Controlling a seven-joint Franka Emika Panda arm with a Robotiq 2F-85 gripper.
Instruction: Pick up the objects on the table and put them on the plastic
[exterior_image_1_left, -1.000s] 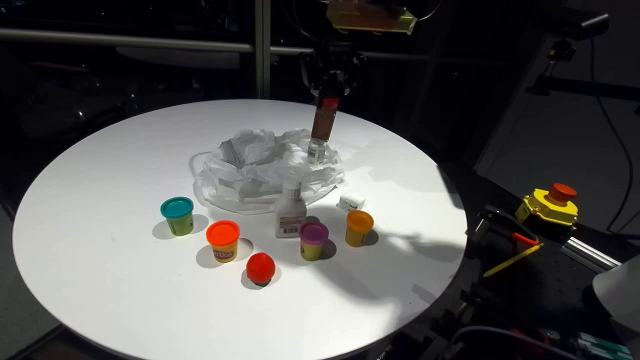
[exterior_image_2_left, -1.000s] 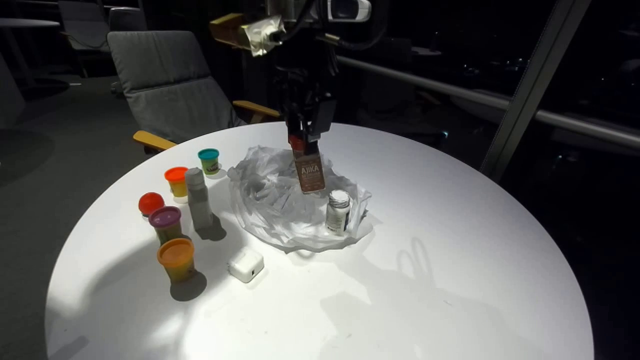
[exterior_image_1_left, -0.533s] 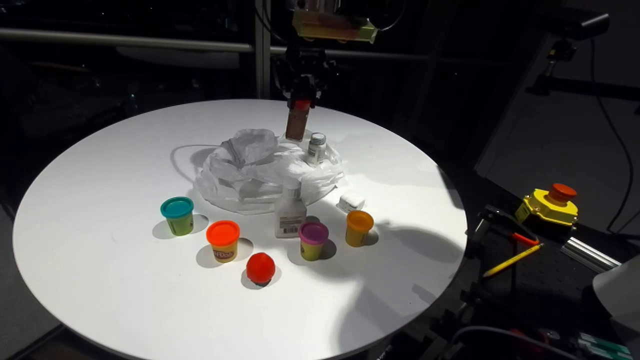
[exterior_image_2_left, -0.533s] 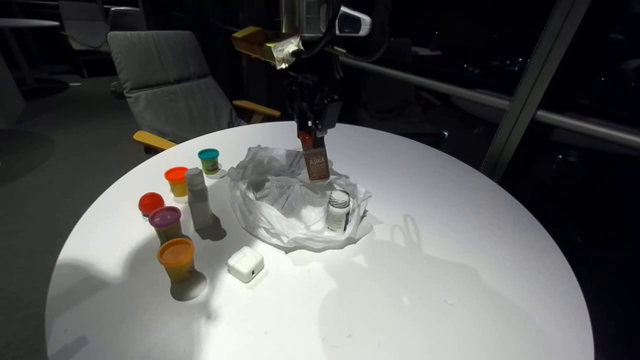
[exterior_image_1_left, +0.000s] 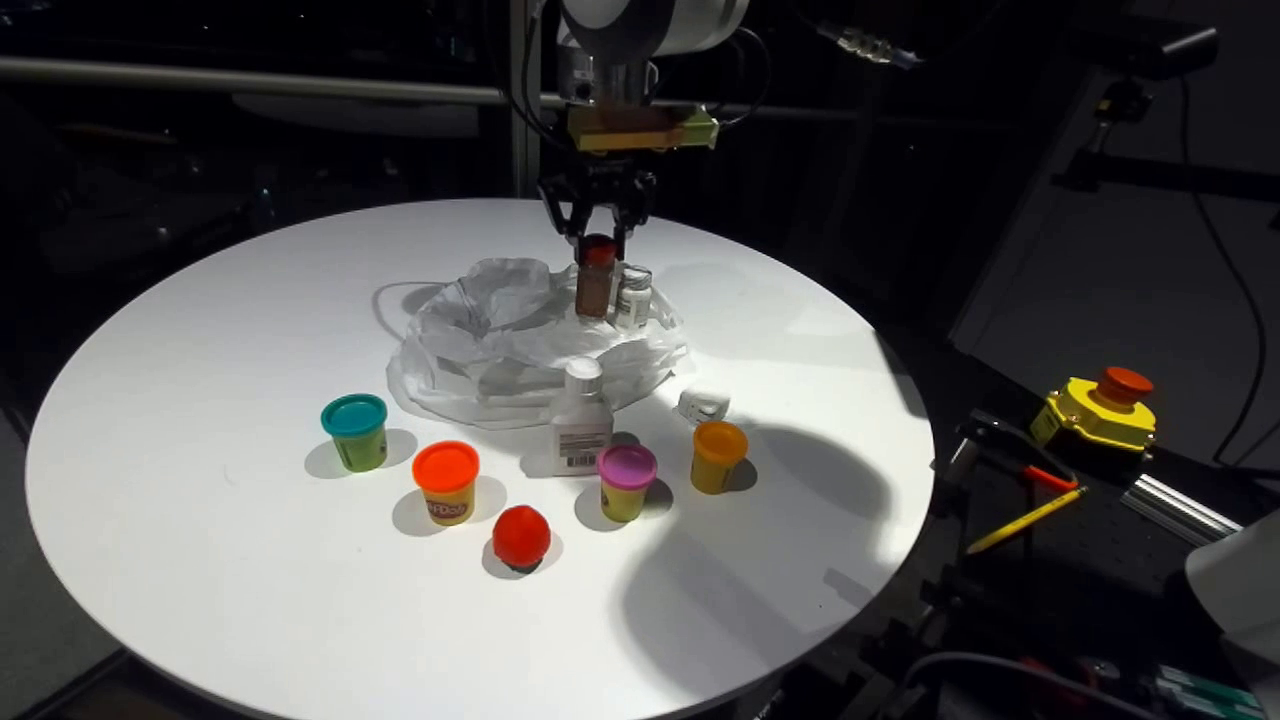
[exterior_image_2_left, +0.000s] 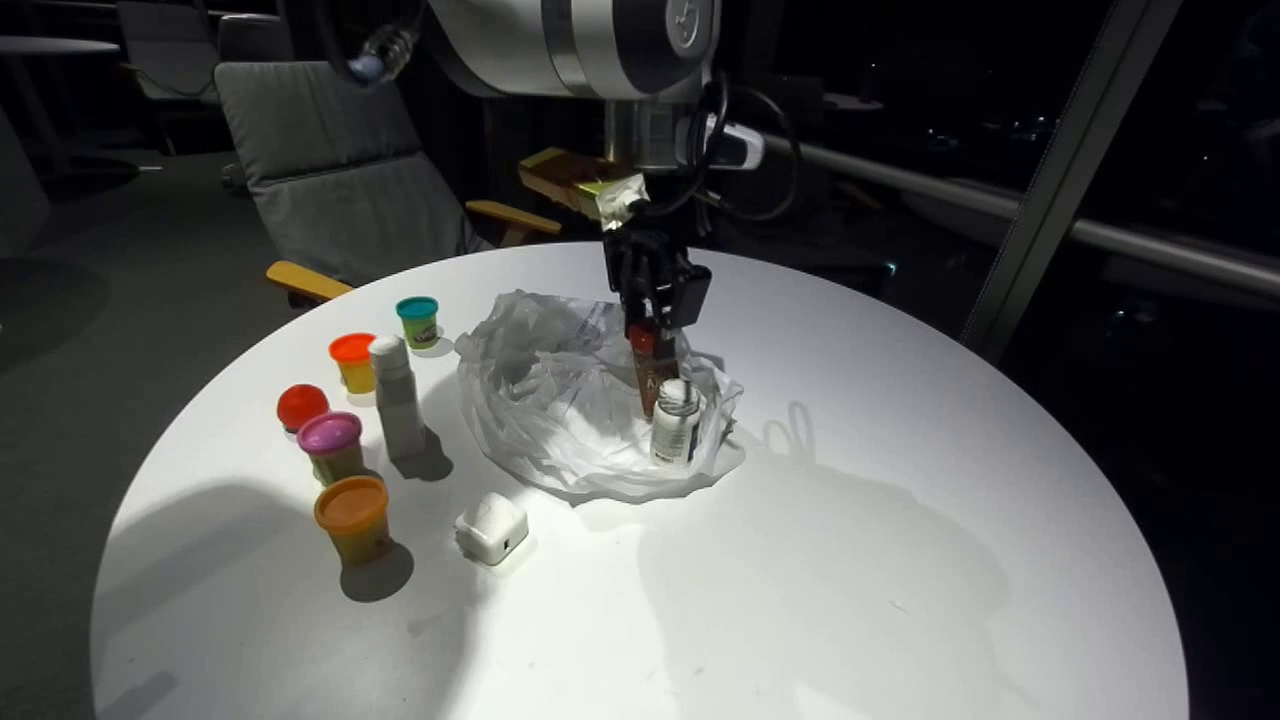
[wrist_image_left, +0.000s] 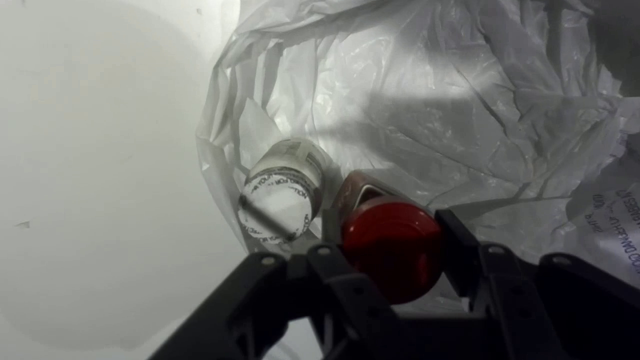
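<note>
My gripper is shut on the red cap of a brown jar. In the wrist view the fingers touch both sides of the cap. The jar is upright, low over or on the crumpled white plastic bag; contact with it is unclear. A small white bottle stands on the plastic beside the jar. On the bare table are a teal-lidded tub, an orange-red-lidded tub, a red ball, a purple-lidded tub, an orange tub, a white flask and a white adapter.
The round white table has its edge all around. A grey armchair stands beyond it. A dark bench with a yellow emergency-stop box and a yellow pencil lies beside the table.
My gripper first moved with the jar across the plastic, away from above the small white bottle, then came down. The jar is now lower, beside that bottle. The other objects have not moved.
</note>
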